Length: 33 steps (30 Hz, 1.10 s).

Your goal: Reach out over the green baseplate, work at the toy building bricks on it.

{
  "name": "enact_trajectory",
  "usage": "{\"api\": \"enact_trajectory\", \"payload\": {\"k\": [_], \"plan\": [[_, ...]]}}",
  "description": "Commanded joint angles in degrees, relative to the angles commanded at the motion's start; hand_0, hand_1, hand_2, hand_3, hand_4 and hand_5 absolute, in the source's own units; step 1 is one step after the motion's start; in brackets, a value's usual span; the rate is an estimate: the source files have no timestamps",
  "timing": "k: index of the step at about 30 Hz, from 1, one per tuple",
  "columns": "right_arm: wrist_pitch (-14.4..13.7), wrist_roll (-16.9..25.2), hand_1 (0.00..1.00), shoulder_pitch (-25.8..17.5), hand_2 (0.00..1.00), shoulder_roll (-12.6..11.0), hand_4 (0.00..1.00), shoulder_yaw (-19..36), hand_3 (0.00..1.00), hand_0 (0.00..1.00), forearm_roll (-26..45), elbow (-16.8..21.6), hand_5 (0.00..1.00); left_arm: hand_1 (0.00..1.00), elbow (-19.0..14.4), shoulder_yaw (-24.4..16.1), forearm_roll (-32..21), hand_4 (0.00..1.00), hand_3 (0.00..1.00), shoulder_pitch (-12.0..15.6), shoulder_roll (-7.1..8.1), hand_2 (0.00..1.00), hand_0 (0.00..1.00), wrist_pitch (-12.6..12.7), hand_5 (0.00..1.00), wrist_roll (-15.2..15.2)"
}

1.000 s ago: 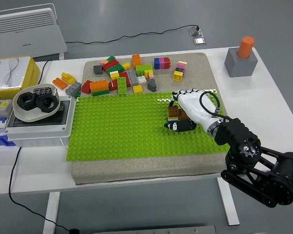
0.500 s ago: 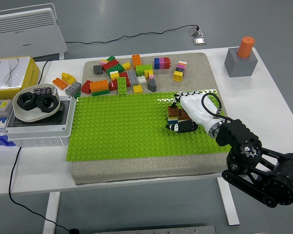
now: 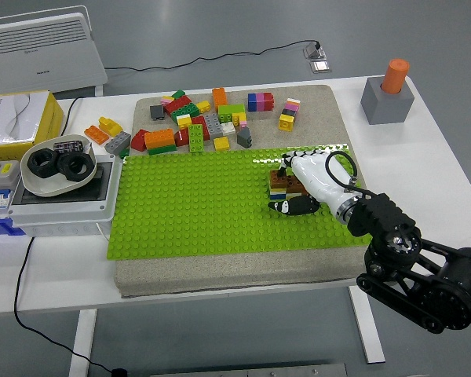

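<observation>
Where tan mat [image 3: 220, 271] tops white table [image 3: 439, 157] | grey floor [image 3: 220, 31] (heater [image 3: 39, 51] behind)

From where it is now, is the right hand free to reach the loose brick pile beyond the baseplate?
Probably yes. The right hand sits at the brown brick stack on the green baseplate; only bare studs lie toward the loose brick pile.

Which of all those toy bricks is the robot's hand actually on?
The small brown stack of bricks standing on the green baseplate. The right hand holds its fingers open around it, while the other bricks lie loose in a pile beyond the plate's far edge.
</observation>
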Motion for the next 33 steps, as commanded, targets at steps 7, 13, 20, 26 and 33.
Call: {"api": "enact_trajectory", "payload": {"k": [7,13,20,26,33], "plan": [[0.04,-0.21,0.844,0.17,0.885,0.2,0.893,-0.48,0.624,0.828,0.56,-0.42,0.546,0.706,0.0,0.11,-0.07,0.512,0.518,0.04,-0.03,0.625,0.757,0.06,0.353,0.0],[0.07,-0.24,0.844,0.38,0.885,0.22,0.892,-0.49,0.624,0.829,0.57,-0.61,0.545,0.706,0.0,0.06,-0.08,0.511,0.518,-0.05,0.0,0.624,0.757,0.09,0.354,-0.03],[0.12,-0.27,0.844,0.57,0.884,0.39,0.891,-0.64,0.625,0.829,0.65,-1.06,0.544,0.706,0.0,-0.09,-0.07,0.511,0.519,-0.12,0.04,0.625,0.757,0.16,0.352,-0.13],[0.1,-0.28,0.844,0.64,0.885,0.47,0.891,-0.9,0.625,0.829,0.69,-1.21,0.543,0.706,0.0,-0.12,-0.09,0.512,0.518,-0.13,0.02,0.625,0.757,0.22,0.352,-0.18],[0.09,-0.26,0.844,0.64,0.884,0.52,0.891,-1.01,0.625,0.829,0.81,-1.49,0.543,0.704,0.0,-0.13,-0.07,0.513,0.518,-0.17,0.01,0.625,0.757,0.26,0.353,-0.2]]}}
